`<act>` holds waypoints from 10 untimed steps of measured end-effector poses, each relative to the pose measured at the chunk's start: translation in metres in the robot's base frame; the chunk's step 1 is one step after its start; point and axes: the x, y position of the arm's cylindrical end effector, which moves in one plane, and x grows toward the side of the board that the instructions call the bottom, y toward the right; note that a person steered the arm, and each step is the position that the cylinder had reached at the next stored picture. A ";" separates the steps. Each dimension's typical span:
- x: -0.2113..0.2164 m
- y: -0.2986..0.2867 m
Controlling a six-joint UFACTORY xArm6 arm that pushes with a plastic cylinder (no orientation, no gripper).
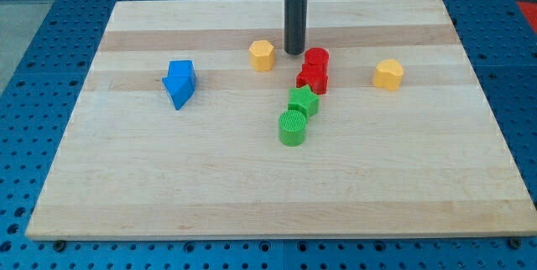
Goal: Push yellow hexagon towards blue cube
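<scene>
Resting just right of the yellow hexagon, my tip stands near the red block.

— What sort of place is this?
— A lab bench, it seems: a pale wooden desk lies on blue perforated panels, like a test rig.

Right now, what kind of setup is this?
Likely a lab tabletop pushing rig: a wooden board on a blue perforated bench, small coloured blocks like the yellow hexagon and blue cube, my tip between the hexagon and a red block.
</scene>
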 end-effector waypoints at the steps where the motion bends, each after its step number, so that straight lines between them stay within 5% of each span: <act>1: 0.012 0.001; 10: 0.018 -0.065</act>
